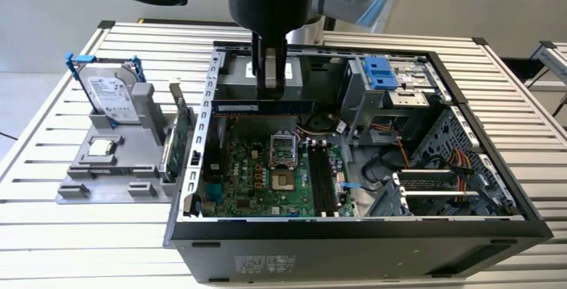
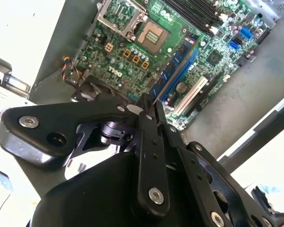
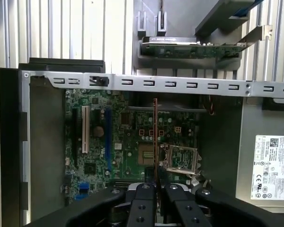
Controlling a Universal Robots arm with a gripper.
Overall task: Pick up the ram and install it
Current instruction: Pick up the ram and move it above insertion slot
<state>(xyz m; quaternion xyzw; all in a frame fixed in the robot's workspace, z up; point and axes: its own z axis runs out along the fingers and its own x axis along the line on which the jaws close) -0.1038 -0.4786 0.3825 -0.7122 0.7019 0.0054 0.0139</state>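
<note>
Table (image 1: 71, 236): slatted metal, and it carries everything else.
Case (image 1: 354, 236): open computer case lying on its side, with the open side facing up.
Holder (image 1: 115, 183): grey stand on the table, just beside the case on the exterior view's left.
Board (image 1: 257, 183): green, flat on the floor of the case.
Drive (image 1: 113, 99): silver, standing upright in the holder.
Card (image 1: 182, 139): green, standing on its edge in the holder, next to the case wall.
Gripper (image 1: 270, 91): it reaches down into the case from above. In the first wrist view its 2 black fingers (image 3: 144, 201) are closed almost fully, with only the ram between them.
Ram (image 1: 261, 107): clamped near its middle, long side level, hanging above the board at the far end of the case. In the first wrist view it appears edge-on as a thin line (image 3: 155, 142).
Slots (image 1: 323, 179): long, black, well apart from the ram.
Socket (image 1: 281, 153): metal frame on the board, below the ram.
</note>
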